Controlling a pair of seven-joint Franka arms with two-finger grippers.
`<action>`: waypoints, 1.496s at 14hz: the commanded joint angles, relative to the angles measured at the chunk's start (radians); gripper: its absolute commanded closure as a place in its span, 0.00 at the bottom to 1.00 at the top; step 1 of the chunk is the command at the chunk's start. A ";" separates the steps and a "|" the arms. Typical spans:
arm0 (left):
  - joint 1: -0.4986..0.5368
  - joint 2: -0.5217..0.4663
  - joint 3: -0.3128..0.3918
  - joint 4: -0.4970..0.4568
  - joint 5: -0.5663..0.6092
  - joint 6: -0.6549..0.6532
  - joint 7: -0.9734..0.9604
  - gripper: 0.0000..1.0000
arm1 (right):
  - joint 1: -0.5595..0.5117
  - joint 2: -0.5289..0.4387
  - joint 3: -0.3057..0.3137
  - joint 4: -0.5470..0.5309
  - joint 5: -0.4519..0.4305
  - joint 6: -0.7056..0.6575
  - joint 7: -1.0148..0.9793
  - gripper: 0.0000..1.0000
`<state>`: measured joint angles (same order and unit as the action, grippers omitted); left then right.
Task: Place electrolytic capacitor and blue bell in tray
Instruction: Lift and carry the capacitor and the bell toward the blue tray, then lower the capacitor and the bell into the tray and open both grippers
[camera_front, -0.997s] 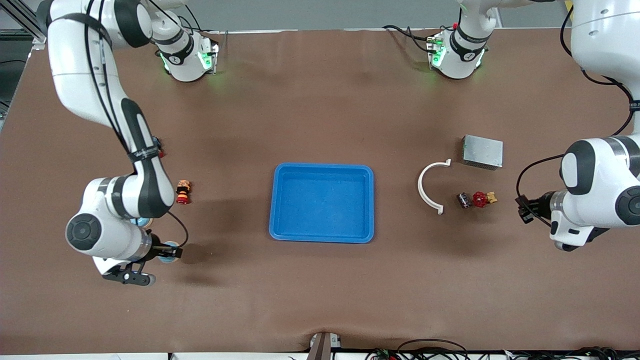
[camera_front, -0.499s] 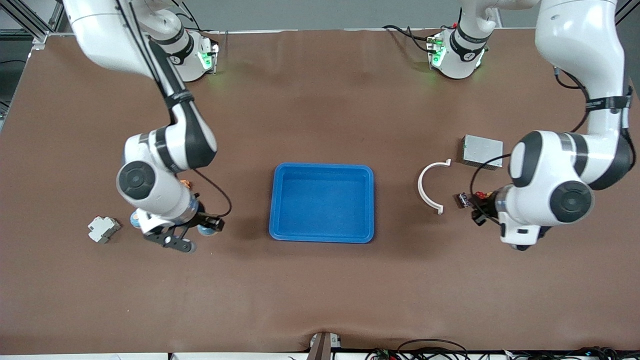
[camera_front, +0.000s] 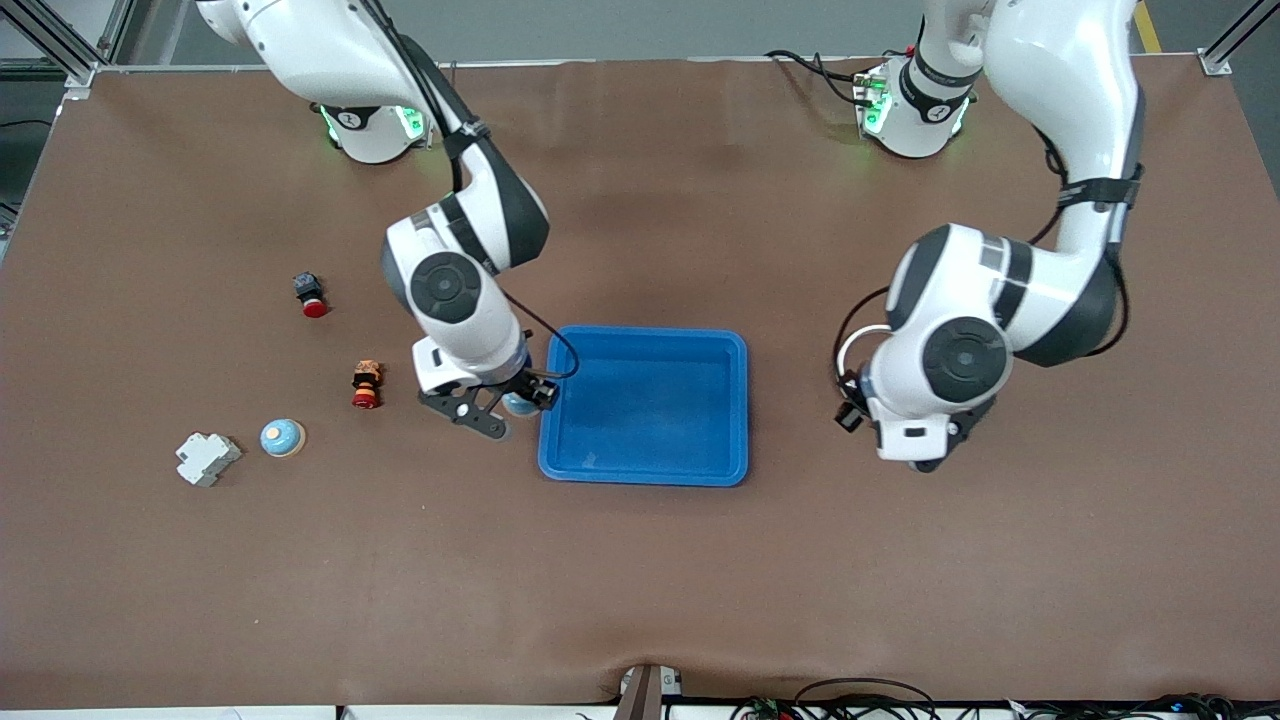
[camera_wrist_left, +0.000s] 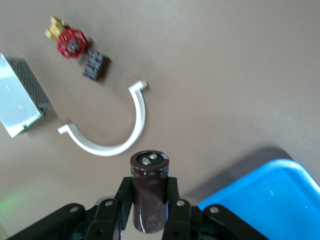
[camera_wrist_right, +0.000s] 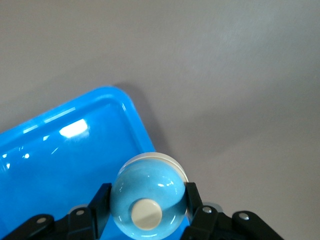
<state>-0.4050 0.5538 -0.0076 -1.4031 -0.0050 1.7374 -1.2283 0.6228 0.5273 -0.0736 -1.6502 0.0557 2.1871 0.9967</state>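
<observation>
The bright blue tray (camera_front: 646, 470) lies mid-table. My right gripper (camera_front: 515, 404) is shut on a light blue bell (camera_front: 520, 404) with a white button and holds it over the tray's rim at the right arm's end. The right wrist view shows the bell (camera_wrist_right: 147, 200) between the fingers (camera_wrist_right: 102, 196) above the tray's corner (camera_wrist_right: 65, 155). My left gripper (camera_wrist_left: 149, 189) is shut on a dark brown electrolytic capacitor (camera_wrist_left: 149, 197), over bare table beside the tray's corner (camera_wrist_left: 272, 200). In the front view the left gripper is hidden under its wrist (camera_front: 905, 430).
A second blue bell (camera_front: 282, 437), a white breaker (camera_front: 208, 458), an orange-red figure (camera_front: 366, 384) and a red-capped button (camera_front: 312, 295) lie toward the right arm's end. A white C-shaped piece (camera_wrist_left: 117, 135), red valve (camera_wrist_left: 70, 42), small dark part (camera_wrist_left: 95, 66) and grey metal box (camera_wrist_left: 20, 95) lie toward the left arm's end.
Both arms have swung in toward the tray from the table's ends, the right gripper carrying the bell and the left gripper carrying the capacitor. The left arm now covers the grey box and valve.
</observation>
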 joint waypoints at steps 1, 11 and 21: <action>-0.049 0.031 0.008 0.041 -0.020 0.019 -0.074 1.00 | 0.029 0.022 -0.011 -0.016 -0.007 0.020 0.051 1.00; -0.167 0.123 0.006 0.039 -0.136 0.189 -0.243 1.00 | 0.129 0.118 -0.011 -0.014 -0.007 0.112 0.220 1.00; -0.222 0.215 0.009 0.023 -0.153 0.398 -0.362 1.00 | 0.164 0.154 -0.011 -0.007 -0.007 0.161 0.275 1.00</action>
<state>-0.6111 0.7446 -0.0087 -1.3891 -0.1399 2.1074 -1.5763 0.7727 0.6653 -0.0743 -1.6638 0.0556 2.3249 1.2411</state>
